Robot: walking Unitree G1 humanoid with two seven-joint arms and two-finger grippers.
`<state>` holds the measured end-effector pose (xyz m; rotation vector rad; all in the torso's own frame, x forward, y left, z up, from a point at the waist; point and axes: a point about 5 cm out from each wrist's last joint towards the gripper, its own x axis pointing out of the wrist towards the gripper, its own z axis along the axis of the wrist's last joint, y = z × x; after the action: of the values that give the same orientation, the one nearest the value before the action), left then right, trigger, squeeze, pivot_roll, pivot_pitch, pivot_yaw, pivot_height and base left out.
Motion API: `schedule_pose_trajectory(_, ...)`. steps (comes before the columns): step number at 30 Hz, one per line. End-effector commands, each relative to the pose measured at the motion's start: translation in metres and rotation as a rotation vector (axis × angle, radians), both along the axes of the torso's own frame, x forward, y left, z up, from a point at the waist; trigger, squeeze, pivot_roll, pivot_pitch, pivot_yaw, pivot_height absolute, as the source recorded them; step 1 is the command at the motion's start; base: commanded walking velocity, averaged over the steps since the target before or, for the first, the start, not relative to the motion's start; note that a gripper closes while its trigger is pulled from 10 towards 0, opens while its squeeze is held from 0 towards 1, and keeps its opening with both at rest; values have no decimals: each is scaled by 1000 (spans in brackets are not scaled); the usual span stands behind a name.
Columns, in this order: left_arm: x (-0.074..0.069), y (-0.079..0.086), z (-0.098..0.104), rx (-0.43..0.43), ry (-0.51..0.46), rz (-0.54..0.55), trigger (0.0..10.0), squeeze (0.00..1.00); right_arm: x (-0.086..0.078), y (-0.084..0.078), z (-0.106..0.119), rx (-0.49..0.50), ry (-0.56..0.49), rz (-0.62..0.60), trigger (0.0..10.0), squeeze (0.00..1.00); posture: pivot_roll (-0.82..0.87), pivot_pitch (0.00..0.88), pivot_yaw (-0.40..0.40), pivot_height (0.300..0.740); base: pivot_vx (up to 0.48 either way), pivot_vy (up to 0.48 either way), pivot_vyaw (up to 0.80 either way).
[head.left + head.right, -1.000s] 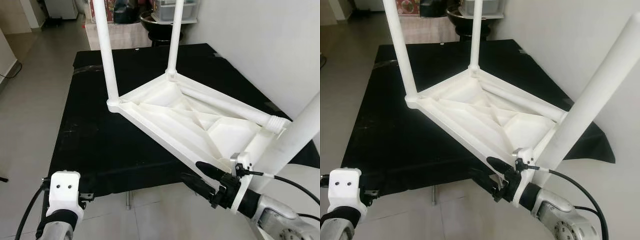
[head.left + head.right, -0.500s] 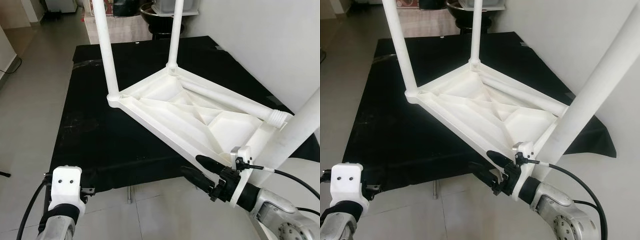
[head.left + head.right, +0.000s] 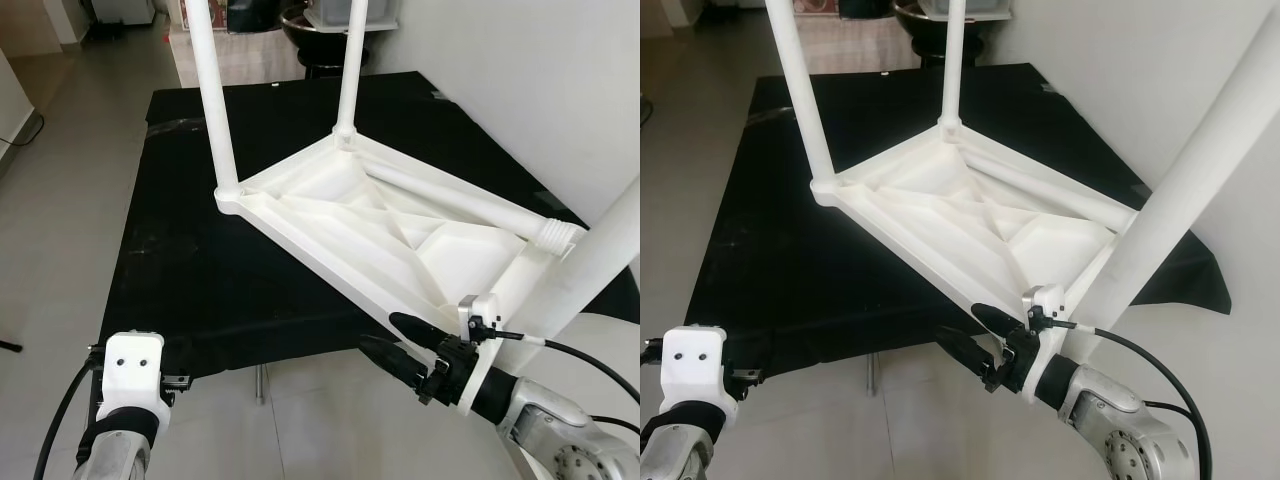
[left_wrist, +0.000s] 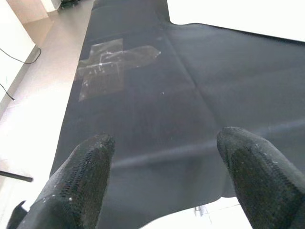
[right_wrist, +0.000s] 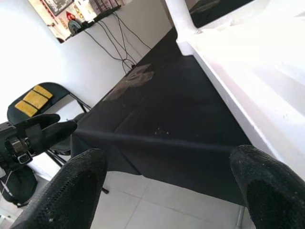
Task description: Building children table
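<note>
Now the right tool (image 3: 392, 338), fingers spread and empty, has shifted slightly beside the upturned table (image 3: 400, 225).

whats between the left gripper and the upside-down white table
Only bare black cloth separates the left gripper from the white table, as the left wrist and eye views show.

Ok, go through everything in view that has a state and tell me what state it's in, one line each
Children's table top: upside down on the black cloth, ribbed underside up.
Two far legs: fitted, standing upright.
Near right leg: standing in its corner, leaning.
Loose leg: lying across the underside, threaded end showing.
Left gripper: open, holding nothing.
Right gripper: open, by the top's near edge.
</note>
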<state>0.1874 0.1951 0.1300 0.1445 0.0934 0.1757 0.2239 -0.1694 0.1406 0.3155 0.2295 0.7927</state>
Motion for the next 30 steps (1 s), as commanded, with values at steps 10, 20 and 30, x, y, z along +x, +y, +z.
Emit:
schedule_pose_trajectory(10,-2,0,-7,3,40,2,10000,0,0,2,-1,-3,-1,3,10000,0,-34,79,-44,740,-271,0,0)
schedule_pose_trajectory(20,-2,0,-6,-18,26,-2,10000,0,4,1,1,-10,-16,-20,10000,0,-34,72,-46,740,-196,0,0)
schedule_pose_trajectory(30,-1,-7,-1,-59,-16,-81,10000,0,34,-16,6,-130,-89,-262,10000,0,-44,61,-42,740,0,0,0)
